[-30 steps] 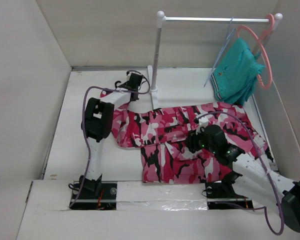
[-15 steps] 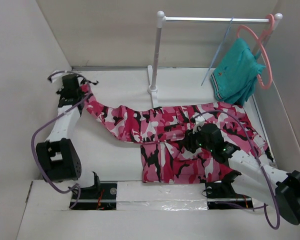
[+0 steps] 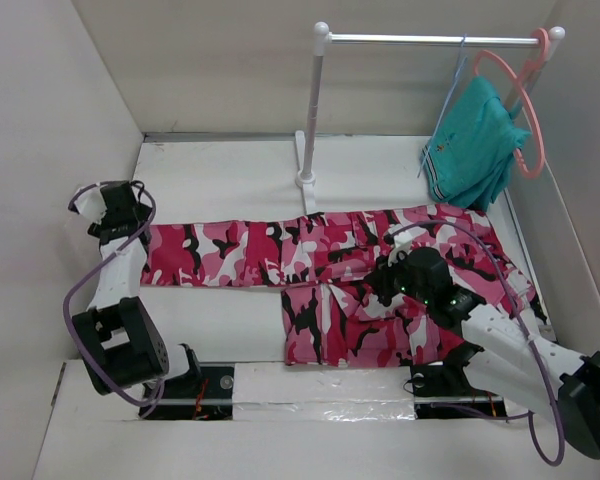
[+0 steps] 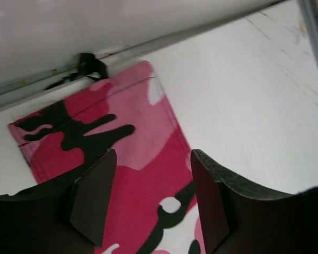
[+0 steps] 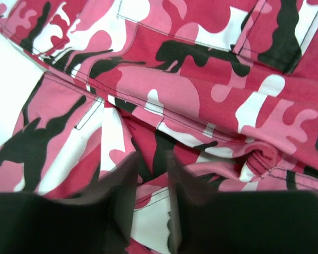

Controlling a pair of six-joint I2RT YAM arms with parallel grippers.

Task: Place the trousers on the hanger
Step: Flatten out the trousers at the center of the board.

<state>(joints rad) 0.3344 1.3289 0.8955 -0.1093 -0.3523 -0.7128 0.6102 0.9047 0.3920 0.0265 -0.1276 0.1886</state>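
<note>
While the left gripper (image 4: 151, 174) hung well above the table (image 3: 230, 165) at its far left side, its fingers (image 4: 95, 196) stood wide apart with nothing between them, and the hem of one trouser leg lay flat beneath them, close to the foot of the side wall. Spread across the table, the trousers (image 3: 280, 250) lay with that leg stretched out straight to the left, the other leg folded back toward the near edge, and the waist end bunched toward the right. Above the rumpled middle of the cloth hovered the right gripper (image 5: 152, 180); its fingers (image 5: 122, 196) showed blurred with only a narrow gap, a stitched seam running under them, and whether they pinched a fold could not be told. At the far right, well apart from the trousers, the hanger (image 3: 446, 95) hung by its hook from the rail (image 3: 430, 39), beside a pink hanger (image 3: 525, 95) that carried a teal garment (image 3: 475, 145). A small mark on the teal cloth was too small to read.
</note>
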